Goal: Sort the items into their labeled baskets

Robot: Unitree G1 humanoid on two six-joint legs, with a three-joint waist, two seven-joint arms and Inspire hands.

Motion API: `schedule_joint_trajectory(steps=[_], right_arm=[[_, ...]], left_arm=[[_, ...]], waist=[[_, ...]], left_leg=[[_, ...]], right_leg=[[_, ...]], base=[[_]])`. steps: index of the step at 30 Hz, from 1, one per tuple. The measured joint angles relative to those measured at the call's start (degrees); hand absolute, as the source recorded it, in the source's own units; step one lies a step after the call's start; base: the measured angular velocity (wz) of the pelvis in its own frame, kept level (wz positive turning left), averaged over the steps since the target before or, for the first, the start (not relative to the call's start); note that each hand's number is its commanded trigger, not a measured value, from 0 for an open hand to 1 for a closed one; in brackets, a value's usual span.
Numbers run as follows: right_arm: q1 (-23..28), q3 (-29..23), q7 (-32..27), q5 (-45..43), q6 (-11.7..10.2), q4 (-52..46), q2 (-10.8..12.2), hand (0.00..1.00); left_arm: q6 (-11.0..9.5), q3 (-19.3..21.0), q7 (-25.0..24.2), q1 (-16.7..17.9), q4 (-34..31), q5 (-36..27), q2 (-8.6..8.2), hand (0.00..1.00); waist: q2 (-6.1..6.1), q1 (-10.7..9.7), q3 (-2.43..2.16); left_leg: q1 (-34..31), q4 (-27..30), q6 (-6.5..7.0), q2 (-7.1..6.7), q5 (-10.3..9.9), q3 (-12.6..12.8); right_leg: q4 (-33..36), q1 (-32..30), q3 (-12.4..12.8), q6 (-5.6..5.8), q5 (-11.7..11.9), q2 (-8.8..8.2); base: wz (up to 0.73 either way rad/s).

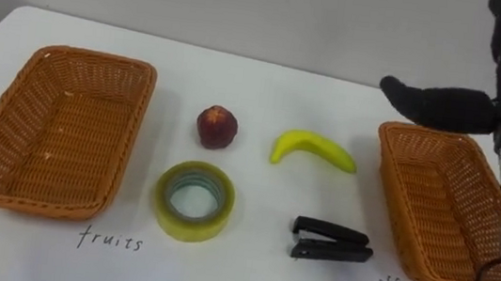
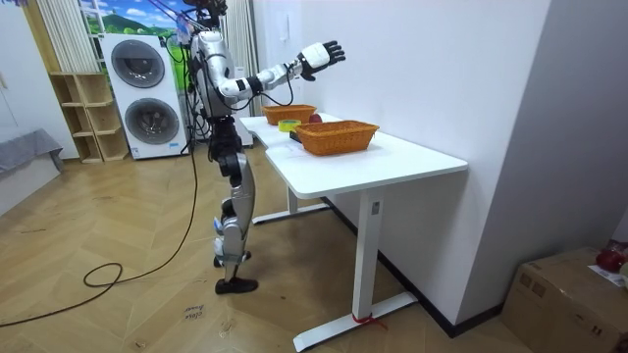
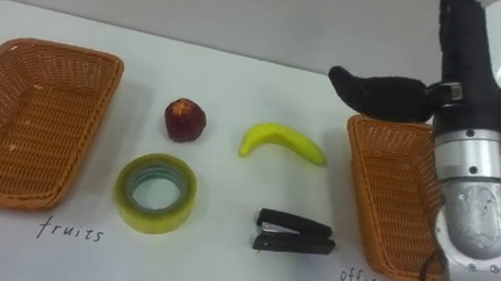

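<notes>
Robot stands at white table (image 1: 267, 81).
- Left basket (image 1: 4, 146), marked fruits; right basket (image 1: 413, 211), marked office supplies.
- Between them, far row: red fruit (image 1: 217, 126), banana (image 1: 314, 151).
- Near row: tape roll (image 1: 193, 200), black stapler (image 1: 331, 241).
- Right hand (image 1: 453, 107) is raised over the right basket, fingers spread straight, holding nothing.

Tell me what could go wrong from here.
1. The right hand hangs open over the office supplies basket; lowering toward the stapler, it might catch the rim and shove the basket.
2. The banana lies just beyond the stapler and could be knocked.
3. The round red fruit might roll if nudged.
</notes>
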Motion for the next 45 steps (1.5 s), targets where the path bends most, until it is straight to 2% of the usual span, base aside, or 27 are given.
schedule_joint_trajectory(steps=[4, 19, 24, 26, 28, 37, 40, 43, 45], right_arm=[[0.2, 1.7, 4.7, -0.1, 1.2, 1.6, 0.0, 0.0], [0.3, 4.0, 16.3, -3.9, 1.9, 1.7, -0.1, 0.0], [0.3, 5.8, 19.4, -6.9, 3.5, 3.4, -0.6, 0.0], [0.4, 5.8, 21.2, -7.5, 5.4, 4.2, -0.6, 0.0], [0.6, 5.8, 22.7, -8.1, 6.2, 4.1, -0.7, 0.0], [0.6, 6.6, 29.7, -7.7, 6.7, 5.7, -0.7, 0.0], [0.6, 7.3, 31.9, -7.7, 8.0, 7.1, -0.7, 0.0], [0.6, 7.4, 33.8, -7.8, 9.2, 8.2, -0.7, 0.0], [0.6, 7.3, 34.9, -8.0, 9.3, 8.2, -0.7, 0.0]], left_arm=[[0.0, -0.1, -0.2, -0.2, -0.1, 0.0, 0.01, 0.0], [-0.1, -2.8, -0.2, -1.3, -0.1, -0.2, 0.37, 0.0], [0.1, -2.8, -0.2, -1.6, -0.1, -0.1, 0.66, 0.0], [0.2, -2.7, -0.3, -1.8, 0.0, -0.2, 1.1, 0.0], [0.6, -2.7, -0.9, -1.8, 0.1, -0.5, 1.51, 0.0], [1.3, -2.8, -2.3, -1.8, 0.3, -0.5, 1.93, 0.0], [1.3, -2.7, -2.4, -2.0, 0.3, -0.5, 2.06, 0.0], [1.4, -2.7, -2.6, -2.2, 0.3, -0.4, 2.23, 0.0], [1.5, -2.6, -2.9, -2.2, 0.3, -0.4, 2.33, 0.0]], waist=[[-0.03, 0.0, 0.05], [0.35, -0.1, 0.28], [0.4, 0.4, 0.29], [0.4, 1.2, 0.28], [0.41, 1.4, 0.23], [0.32, 1.7, 0.13], [0.34, 1.7, 0.13], [0.08, 1.7, -0.05], [-0.07, 1.7, -0.15]], left_leg=[[0.0, 0.2, 0.0, 0.03, 0.0, 0.0], [0.0, 0.4, -0.01, 0.0, 0.0, -0.4], [0.0, 0.4, -0.01, -0.02, 0.0, -0.6], [-0.2, 0.3, -0.01, -0.01, 0.0, -0.5], [-0.3, 0.3, -0.01, 0.0, 0.0, -0.5], [0.0, 0.4, 0.0, -0.02, 0.0, -0.3], [0.0, 0.4, 0.0, -0.01, 0.0, -0.3], [0.0, 0.3, 0.0, 0.0, 0.0, -0.3], [0.1, 0.3, -0.01, 0.0, 0.0, -0.2]], right_leg=[[0.1, 0.1, 0.0, -0.03, 0.0, -0.01], [0.0, 0.5, 0.0, -0.16, 0.1, 0.05], [0.0, 0.5, 0.0, -0.16, 0.1, 0.04], [0.0, 0.2, 0.1, -0.16, 0.1, 0.06], [0.0, 0.1, 0.1, -0.16, 0.1, 0.06], [0.0, 0.0, 0.2, -0.16, 0.1, 0.02], [0.0, 0.2, 0.1, -0.16, 0.1, 0.03], [0.0, 0.2, 0.0, -0.16, 0.1, 0.04], [0.1, 0.3, 0.1, -0.16, 0.1, 0.04]], base=[[0.0], [0.01], [0.01], [-0.03], [0.0], [0.0], [-0.01], [0.0], [0.0]])
